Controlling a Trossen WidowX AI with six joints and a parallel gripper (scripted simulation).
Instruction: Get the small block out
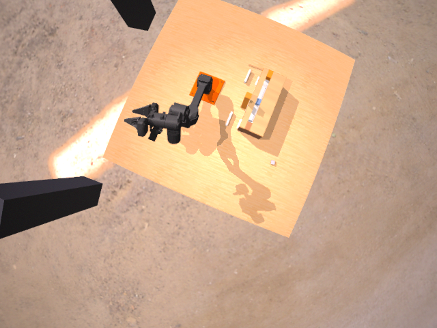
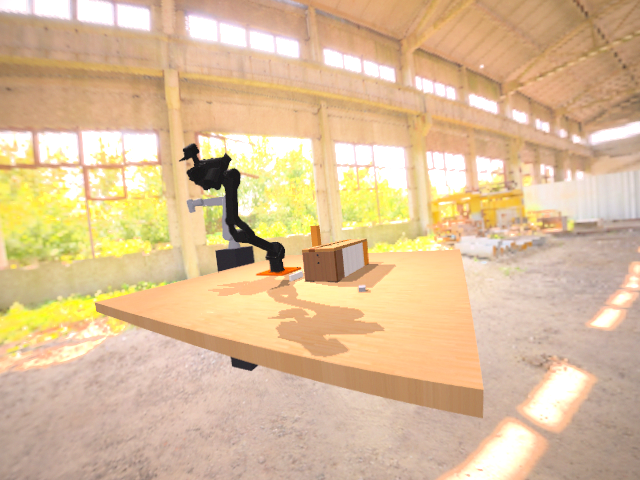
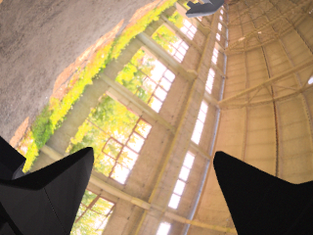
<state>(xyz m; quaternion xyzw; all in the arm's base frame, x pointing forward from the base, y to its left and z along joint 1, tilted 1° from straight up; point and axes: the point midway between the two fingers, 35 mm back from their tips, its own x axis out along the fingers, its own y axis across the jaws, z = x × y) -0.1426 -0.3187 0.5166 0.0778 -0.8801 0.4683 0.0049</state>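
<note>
The box (image 1: 276,102) (image 2: 323,266) stands upright on the table (image 1: 197,38) (image 2: 413,320). Through its opening, the top view shows a pale strip inside with a small blue piece (image 1: 258,101) near mid-length; whether this is the block is unclear. A small pale cube (image 1: 272,162) (image 2: 362,288) lies on the table outside the box, beyond its brown end. My gripper (image 1: 129,115) (image 3: 156,157) is open and empty, raised high on the far side of the arm base from the box, pointing away from it. The wrist view shows neither box nor cube.
The arm stands on an orange base plate (image 1: 217,86) (image 2: 289,270). Between it and the box are white bars (image 1: 247,76) (image 1: 229,118) and an upright orange piece (image 1: 246,100) (image 2: 315,236). A thin wooden strip (image 1: 255,66) lies near the box's other end. Dark posts flank the table.
</note>
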